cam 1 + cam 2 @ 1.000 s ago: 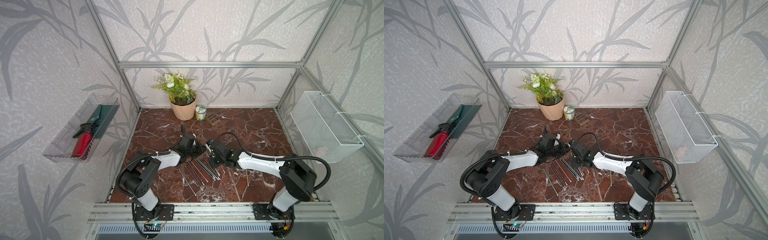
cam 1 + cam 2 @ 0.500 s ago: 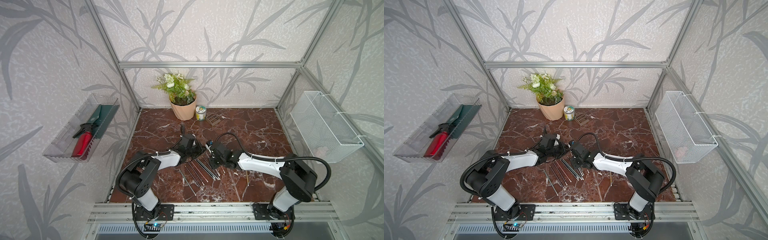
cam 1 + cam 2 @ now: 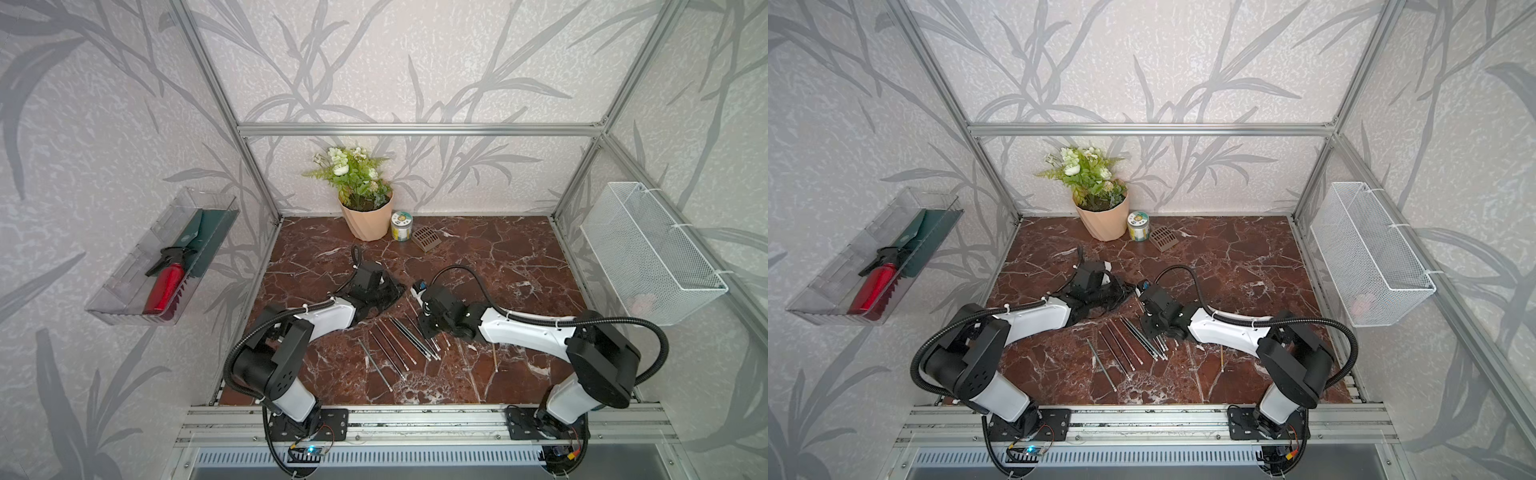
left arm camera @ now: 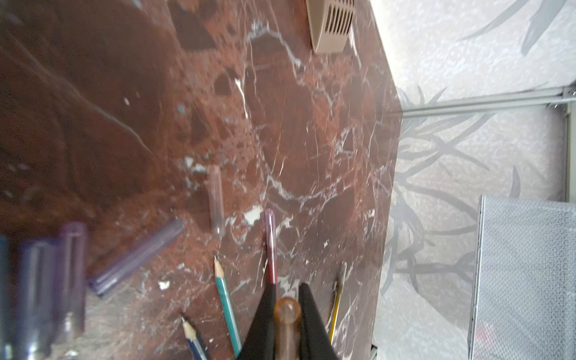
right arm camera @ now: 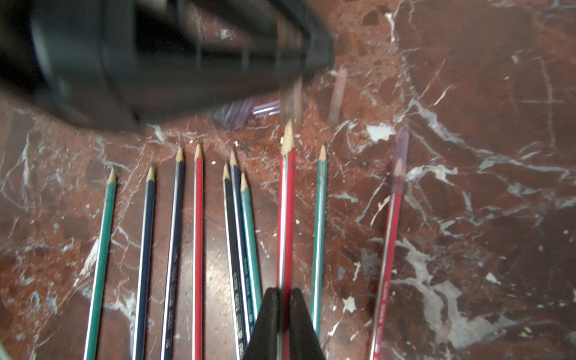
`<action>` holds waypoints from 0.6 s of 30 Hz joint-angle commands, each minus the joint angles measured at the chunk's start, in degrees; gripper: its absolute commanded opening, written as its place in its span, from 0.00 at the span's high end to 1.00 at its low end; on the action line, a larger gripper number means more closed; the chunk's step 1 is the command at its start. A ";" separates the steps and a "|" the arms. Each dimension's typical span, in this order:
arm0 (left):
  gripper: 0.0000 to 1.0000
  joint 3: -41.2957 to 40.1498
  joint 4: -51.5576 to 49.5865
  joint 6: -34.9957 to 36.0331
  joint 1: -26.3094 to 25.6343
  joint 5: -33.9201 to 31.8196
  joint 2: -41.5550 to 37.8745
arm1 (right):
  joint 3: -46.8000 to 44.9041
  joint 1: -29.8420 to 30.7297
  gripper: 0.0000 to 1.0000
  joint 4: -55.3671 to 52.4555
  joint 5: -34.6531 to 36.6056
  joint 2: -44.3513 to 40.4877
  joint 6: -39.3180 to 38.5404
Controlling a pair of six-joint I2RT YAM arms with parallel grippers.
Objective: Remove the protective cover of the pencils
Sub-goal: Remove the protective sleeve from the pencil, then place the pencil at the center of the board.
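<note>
The left gripper (image 4: 287, 291) was clamped on a loose cap (image 4: 287, 313), at about eleven o'clock from the right gripper (image 5: 283, 291) in both top views. That one was closed on a red pencil (image 5: 286, 202) whose tip was bare. So one pull seemed finished. Next, I think, the cap must be dropped and the capped pencil (image 5: 389, 249) taken. It lay beyond a green pencil (image 5: 321, 218) and wore a purple cover (image 5: 402, 145).

The left arm (image 3: 328, 318) and right arm (image 3: 523, 332) stretch forward and low, forearms angled inward so the wrists nearly meet. The left pincer (image 4: 288, 290) pinches a translucent cap (image 4: 287, 311). The right pincer (image 5: 284, 293) clamps a red pencil (image 5: 286, 218).
</note>
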 commanded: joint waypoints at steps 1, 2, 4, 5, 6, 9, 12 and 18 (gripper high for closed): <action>1.00 2.10 -1.11 0.60 1.14 -2.97 -2.57 | -1.15 0.40 1.00 -1.86 -0.34 -2.24 -0.70; 1.00 2.28 -1.40 0.60 1.42 -3.02 -2.78 | -1.39 0.40 1.00 -1.97 -0.29 -2.50 -0.72; 1.00 2.93 -1.97 0.83 1.69 -3.42 -3.16 | -1.67 0.37 1.00 -1.90 -0.22 -2.84 -0.72; 1.00 3.17 -2.44 0.87 1.78 -3.65 -3.31 | -1.85 0.40 1.00 -1.85 -0.12 -3.02 -0.72; 1.00 3.47 -2.72 0.86 1.89 -3.63 -3.33 | -2.02 0.40 1.00 -1.83 -0.05 -3.13 -0.71; 1.00 3.88 -2.61 0.85 1.96 -3.44 -3.18 | -1.96 0.35 1.00 -2.43 1.31 -3.22 -0.70; 1.00 4.29 -3.12 0.95 1.97 -2.93 -2.75 | -1.53 0.01 1.00 -3.34 2.92 -3.26 -0.50; 1.00 4.52 -3.83 1.65 1.99 -2.58 -2.11 | -0.86 -2.60 1.00 -4.41 3.68 -2.12 0.23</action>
